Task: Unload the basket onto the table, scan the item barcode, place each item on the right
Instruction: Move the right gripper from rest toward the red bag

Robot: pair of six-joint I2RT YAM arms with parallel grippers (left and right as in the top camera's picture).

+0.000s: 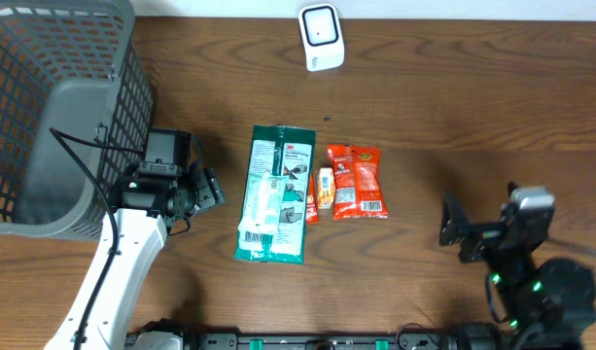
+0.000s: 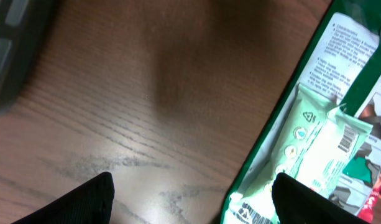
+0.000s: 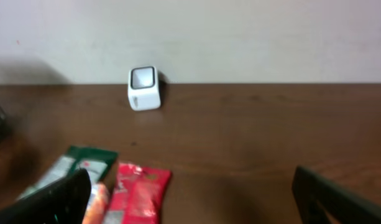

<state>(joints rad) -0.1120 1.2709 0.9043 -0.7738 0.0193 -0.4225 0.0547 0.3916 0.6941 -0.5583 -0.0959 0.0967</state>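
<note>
The brown surface point(image 1: 453, 107) carries a grey basket point(image 1: 54, 117) at far left. At its centre lies the green package point(image 1: 275, 194), with red packets point(image 1: 358, 182) just right of it. The white scanner point(image 1: 321, 37) stands at the far edge. The left jaws stand apart and empty, left of the package; the right jaws stand apart and empty at near right.

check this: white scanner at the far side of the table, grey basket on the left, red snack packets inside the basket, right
Not quite. The red snack packets lie on the table beside the green packet, not inside the grey basket; the overhead view shows it. The white scanner at the far side and the basket on the left are right.
</note>
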